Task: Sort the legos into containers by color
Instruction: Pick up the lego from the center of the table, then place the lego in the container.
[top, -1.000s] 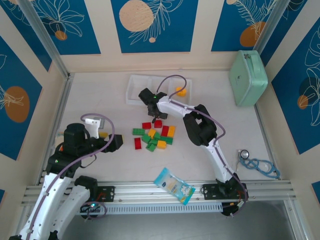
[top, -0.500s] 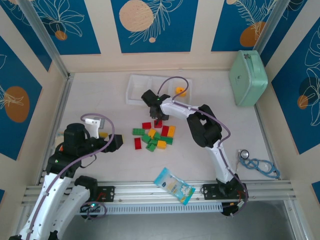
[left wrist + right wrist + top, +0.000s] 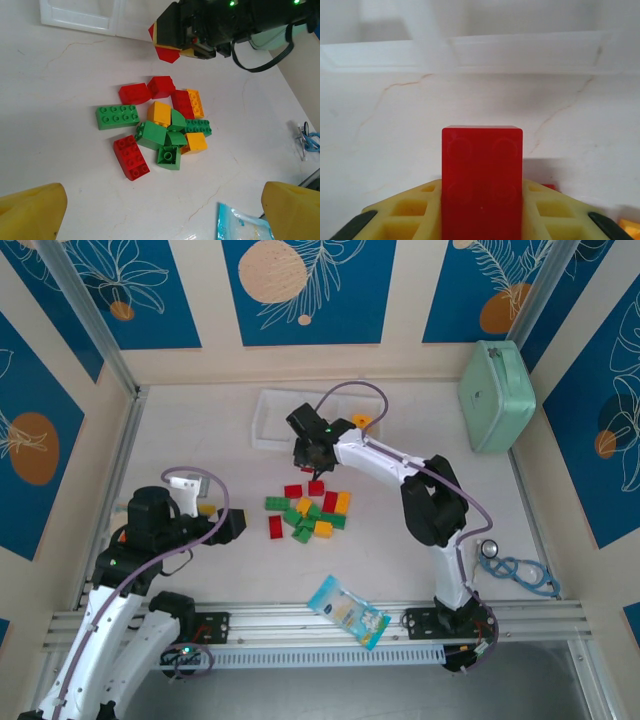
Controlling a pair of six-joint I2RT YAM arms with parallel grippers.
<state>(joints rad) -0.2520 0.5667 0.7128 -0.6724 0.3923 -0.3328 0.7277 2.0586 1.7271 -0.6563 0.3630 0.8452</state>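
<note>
- Lifting from the pile, right hand has just pinched a red brick; heading twelve o'clock toward the tray
- left hand spread, idle

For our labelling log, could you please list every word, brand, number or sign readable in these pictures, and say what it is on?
No text can be read anywhere.
The snack packet: any print is too small and blurred to read.
The mint-green case, the legos and the white tray: no lettering visible.
</note>
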